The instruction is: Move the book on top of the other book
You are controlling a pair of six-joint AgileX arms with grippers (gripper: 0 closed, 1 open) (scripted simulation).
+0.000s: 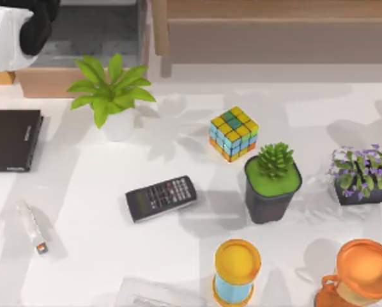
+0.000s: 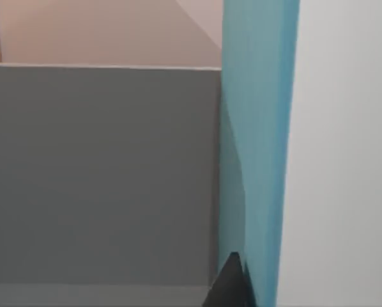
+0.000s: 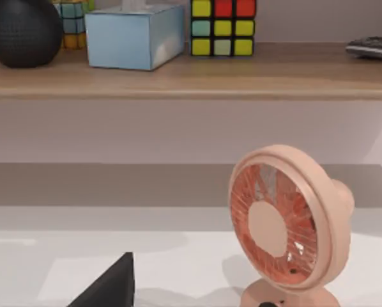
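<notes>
The left end effector's grip can't be told — its wrist view shows the teal book (image 2: pixel 258 128); the top view, the dark book (image 1: pixel 11 139).

book (image 2: pixel 258 128): teal-blue cover, close before left wrist camera | other book (image 1: pixel 11 139): thin, dark, flat, table's left edge

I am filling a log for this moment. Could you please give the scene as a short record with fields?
target book: thin dark book, flat at the table's left edge
teal book: teal-blue surface close to the left wrist camera; grasp cannot be told
calculator: flat, centre-left of table
cube puzzle: behind the succulent pot
right wrist view: pink desk fan standing below a wooden shelf
task state: teal book not on dark book
</notes>
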